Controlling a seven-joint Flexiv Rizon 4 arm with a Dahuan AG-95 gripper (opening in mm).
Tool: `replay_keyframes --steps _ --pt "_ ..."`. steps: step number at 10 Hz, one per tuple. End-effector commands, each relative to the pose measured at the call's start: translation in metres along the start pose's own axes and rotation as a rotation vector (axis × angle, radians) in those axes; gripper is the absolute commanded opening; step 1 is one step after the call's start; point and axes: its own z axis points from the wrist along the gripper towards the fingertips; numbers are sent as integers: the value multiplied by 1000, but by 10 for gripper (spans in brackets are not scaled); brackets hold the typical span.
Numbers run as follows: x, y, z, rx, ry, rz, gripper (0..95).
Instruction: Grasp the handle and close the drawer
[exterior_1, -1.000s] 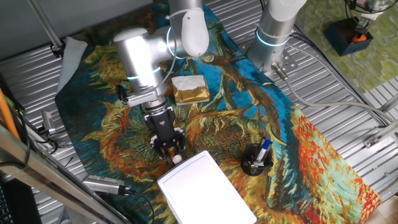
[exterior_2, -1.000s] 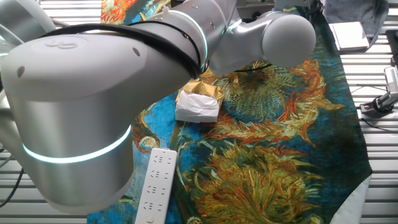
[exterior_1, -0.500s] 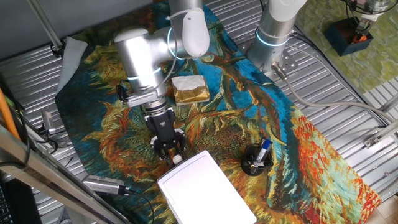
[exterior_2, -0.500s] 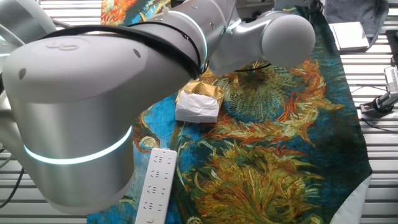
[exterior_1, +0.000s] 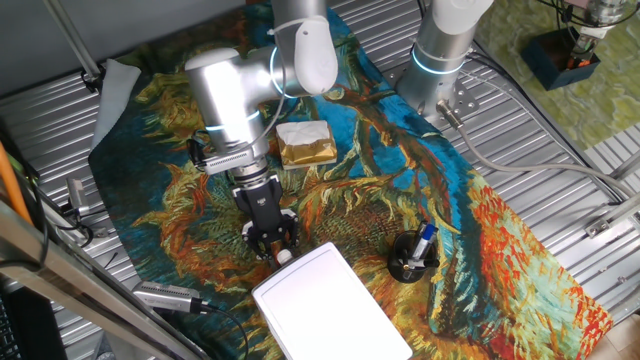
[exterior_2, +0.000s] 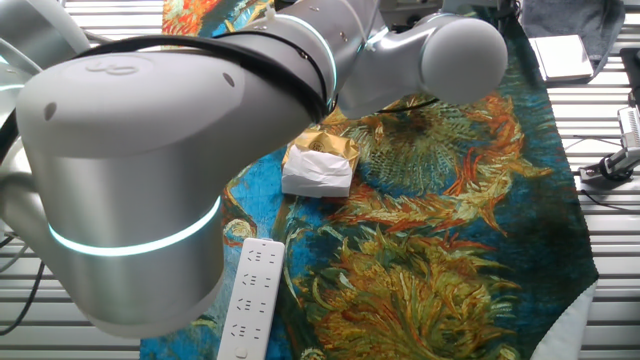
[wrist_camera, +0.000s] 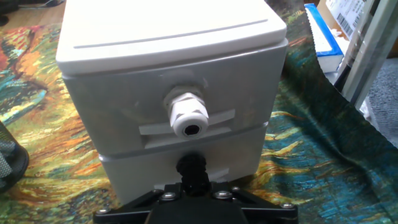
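A white flat-topped box (exterior_1: 330, 300) stands near the front of the painted cloth. In the hand view the box (wrist_camera: 168, 37) fills the frame, with two stacked drawer fronts. The upper drawer has a white round handle (wrist_camera: 189, 115). The lower drawer (wrist_camera: 242, 149) looks nearly flush with the box. My gripper (wrist_camera: 193, 169) is pressed up against the lower drawer's front. Its black fingers are nearly closed around that drawer's black handle, which still shows. In one fixed view the gripper (exterior_1: 272, 243) points down at the box's near edge. In the other fixed view the arm hides the gripper and the box.
A tan-and-white block (exterior_1: 304, 143) lies behind the arm and also shows in the other fixed view (exterior_2: 320, 165). A black cup with a pen (exterior_1: 413, 258) stands right of the box. A white power strip lies on the cloth. A second arm's base (exterior_1: 440, 50) stands at the back.
The arm has shifted very slightly toward the box. The gripper stays against the drawer front.
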Motion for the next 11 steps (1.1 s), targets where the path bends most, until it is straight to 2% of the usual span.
replay_keyframes --steps 1,11 --pt "-1 -1 0 5 1 2 0" --pt "-3 -1 2 20 -8 1 0"
